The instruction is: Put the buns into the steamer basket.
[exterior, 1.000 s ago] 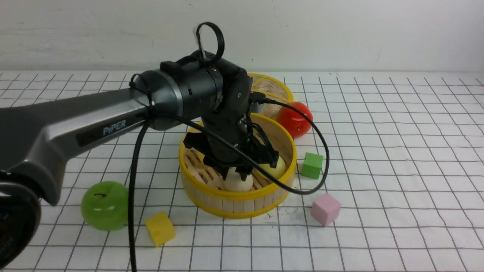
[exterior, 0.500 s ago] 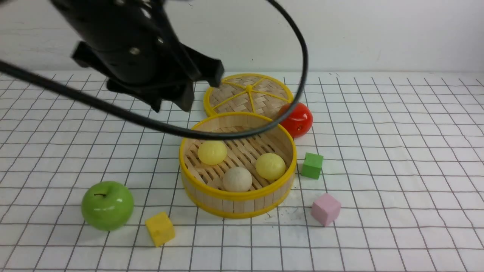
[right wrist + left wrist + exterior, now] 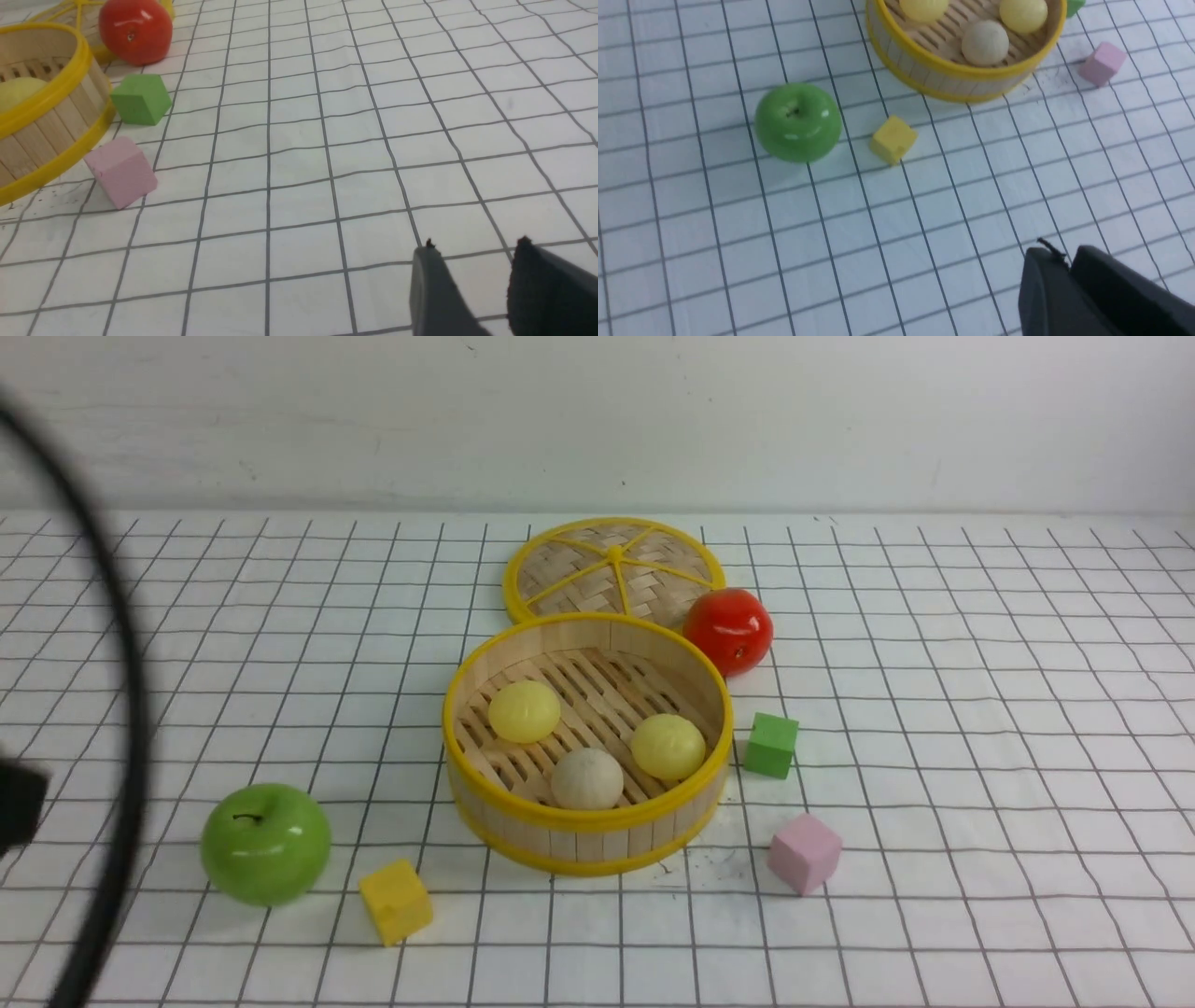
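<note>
The steamer basket (image 3: 583,821), light wood with yellow rims, stands mid-table. On its slatted floor lie three buns: one pale yellow (image 3: 525,711) at the back left, another pale yellow (image 3: 667,746) at the right, and a cream-beige one (image 3: 586,778) in front. My left gripper (image 3: 1069,263) hangs over bare cloth, well away from the basket (image 3: 952,79), its fingers pressed together on nothing. In the front view only its blurred cable (image 3: 121,709) shows, at the left edge. My right gripper (image 3: 474,249) stands open and empty above the cloth to the right of the basket (image 3: 51,126).
The woven lid (image 3: 613,567) lies flat behind the basket, with a red apple (image 3: 727,629) beside it. A green cube (image 3: 771,744) and a pink cube (image 3: 804,852) sit right of the basket. A green apple (image 3: 265,843) and a yellow cube (image 3: 396,900) sit at front left.
My left arm has lifted away from the basket and swung off to the left, almost out of the front view. Its jaws have come together empty. The buns stay in the basket.
</note>
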